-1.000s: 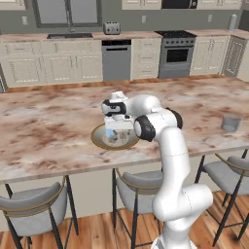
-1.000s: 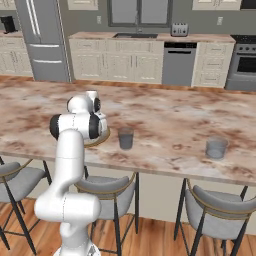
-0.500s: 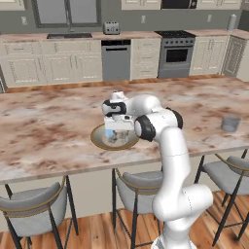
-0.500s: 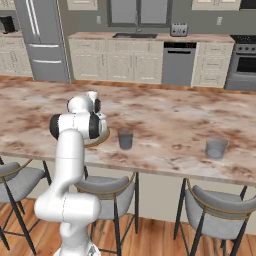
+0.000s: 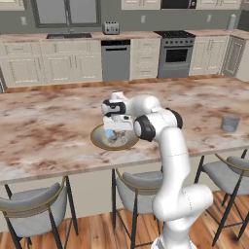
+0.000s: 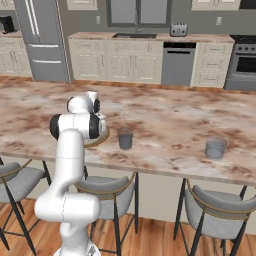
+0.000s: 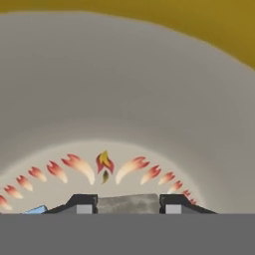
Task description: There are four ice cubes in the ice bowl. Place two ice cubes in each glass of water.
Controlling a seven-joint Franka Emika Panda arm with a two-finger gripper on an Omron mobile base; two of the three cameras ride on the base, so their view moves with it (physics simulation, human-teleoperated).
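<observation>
Glossy white rounded arm (image 5: 165, 160) segments joined by dark joints.

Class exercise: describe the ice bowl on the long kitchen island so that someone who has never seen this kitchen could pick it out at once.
Find the long marble-patterned island counter, then the white robot arm bent over its near edge. Under the gripper sits the ice bowl. It is wide, shallow and round, with a golden-tan rim, unlike the two narrow grey glasses to its right.
</observation>
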